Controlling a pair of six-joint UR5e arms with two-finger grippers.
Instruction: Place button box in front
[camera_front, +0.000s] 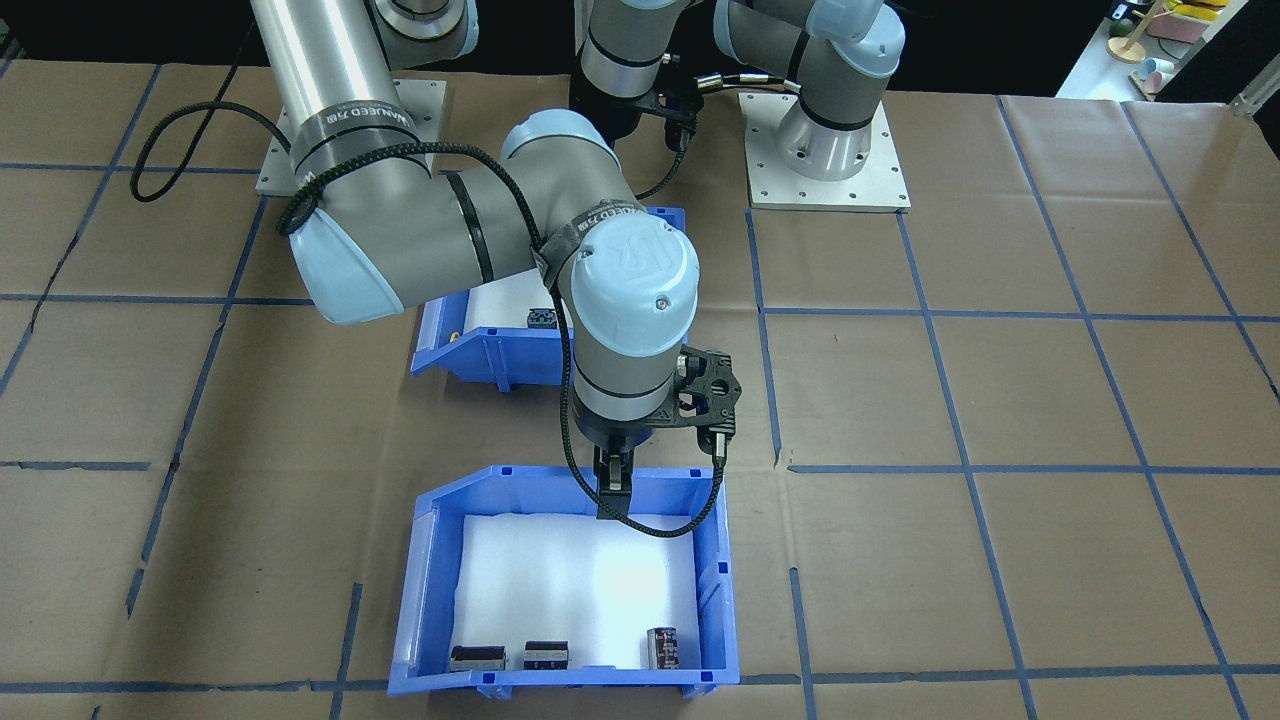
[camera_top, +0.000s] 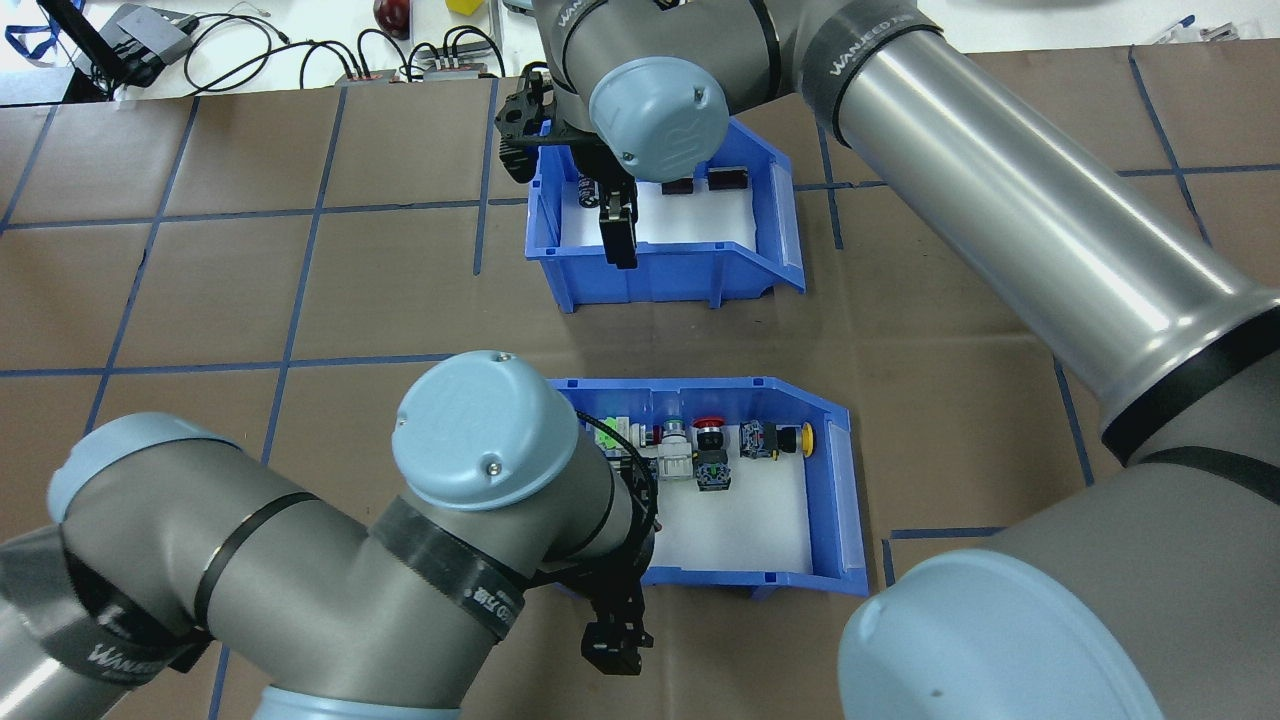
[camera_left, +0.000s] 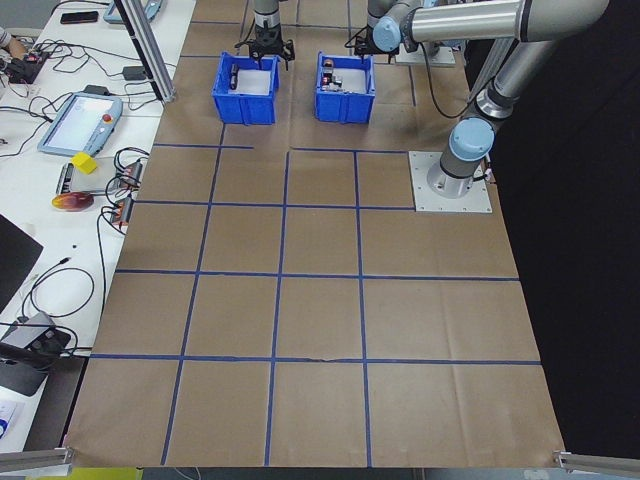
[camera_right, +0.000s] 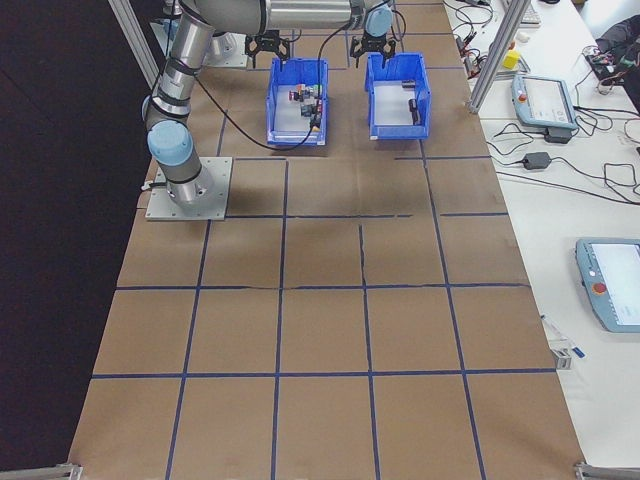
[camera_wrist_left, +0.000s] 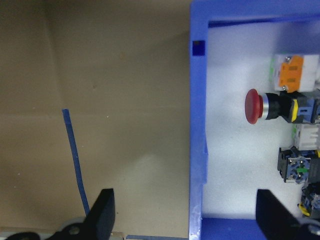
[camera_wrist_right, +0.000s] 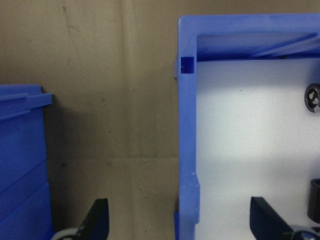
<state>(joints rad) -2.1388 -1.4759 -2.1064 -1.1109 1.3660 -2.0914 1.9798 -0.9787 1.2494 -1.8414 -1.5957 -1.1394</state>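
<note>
The button box (camera_top: 828, 490) sat on the table (camera_top: 200, 300) nearer the robot's base, the second bin (camera_top: 660, 275) just beyond it. The left gripper (camera_wrist_left: 182, 220) straddled the button box's wall; the right gripper (camera_wrist_right: 177, 220) straddled the second bin's wall.

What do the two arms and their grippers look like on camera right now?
Both arms are silver-grey metal tubes with pale blue joint caps and black bands printed WANJEED. The right arm has a black braided cable looping along it to a black camera bracket at its wrist. The left gripper and the right gripper are black, each with two flat fingers.
</note>
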